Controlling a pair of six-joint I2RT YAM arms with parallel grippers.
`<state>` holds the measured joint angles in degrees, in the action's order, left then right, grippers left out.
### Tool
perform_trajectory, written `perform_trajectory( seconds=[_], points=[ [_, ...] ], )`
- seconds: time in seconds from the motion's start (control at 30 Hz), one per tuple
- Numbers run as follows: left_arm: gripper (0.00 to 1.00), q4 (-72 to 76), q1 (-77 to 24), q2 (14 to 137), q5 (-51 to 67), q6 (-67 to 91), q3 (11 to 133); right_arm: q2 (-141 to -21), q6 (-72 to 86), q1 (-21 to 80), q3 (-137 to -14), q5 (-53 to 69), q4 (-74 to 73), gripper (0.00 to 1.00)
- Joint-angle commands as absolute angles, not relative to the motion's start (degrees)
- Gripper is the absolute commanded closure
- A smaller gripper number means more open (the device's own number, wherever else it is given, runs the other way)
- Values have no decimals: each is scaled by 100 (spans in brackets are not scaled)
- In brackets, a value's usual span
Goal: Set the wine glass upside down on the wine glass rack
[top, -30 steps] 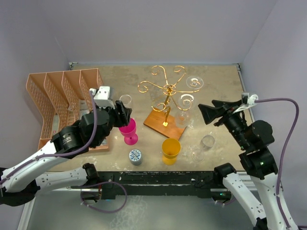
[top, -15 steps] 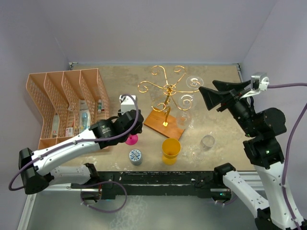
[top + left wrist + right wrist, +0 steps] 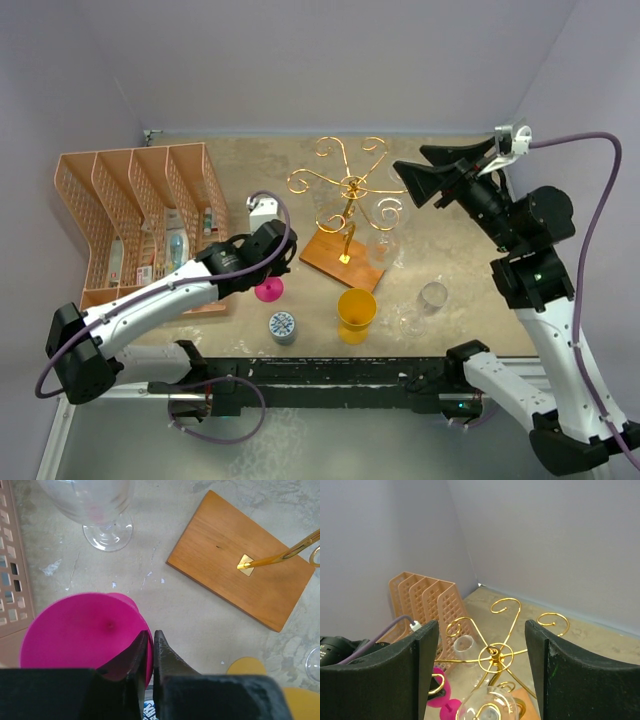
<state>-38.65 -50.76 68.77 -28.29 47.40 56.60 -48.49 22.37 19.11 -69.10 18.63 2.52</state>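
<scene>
Pink wine glass [image 3: 75, 635] rim pinched by left end effector [image 3: 151, 634] — right end effector [image 3: 482, 630] gapes empty near rack [image 3: 345, 186].

The left wrist view's edges cut off the clear glass [image 3: 100, 510] at eleven o'clock, the yellow cup [image 3: 302, 705] at five, the wine glass rack [image 3: 240, 580] at three.

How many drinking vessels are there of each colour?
Clear wine glasses: 4, two hung on the rack, one upright, one lying
Pink goblet: 1
Yellow cup: 1
Total: 6
</scene>
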Motion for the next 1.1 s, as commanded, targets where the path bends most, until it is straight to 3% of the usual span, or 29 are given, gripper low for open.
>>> perform_trajectory(
  seconds=[0.0,0.37,0.7,0.83,1.07],
  points=[
    [100,-3845,-5063,6887,-2848,4754,5789,-4974,2351,1925,-7034,2342,998,30],
    [100,-4538,-5062,5994,-2945,4758,6900,-5116,3623,1925,-6869,2761,2189,29],
    [100,-5569,-5062,5394,-4609,4482,8634,-5432,4461,1957,-6889,2878,3021,27],
    [100,-4754,-5062,4987,-4868,4138,8813,-5670,4564,2201,-6929,2724,3362,25],
    [100,-1953,-5063,4263,-4177,3555,8221,-6178,4830,3014,-7069,1714,3705,22]
  ],
)
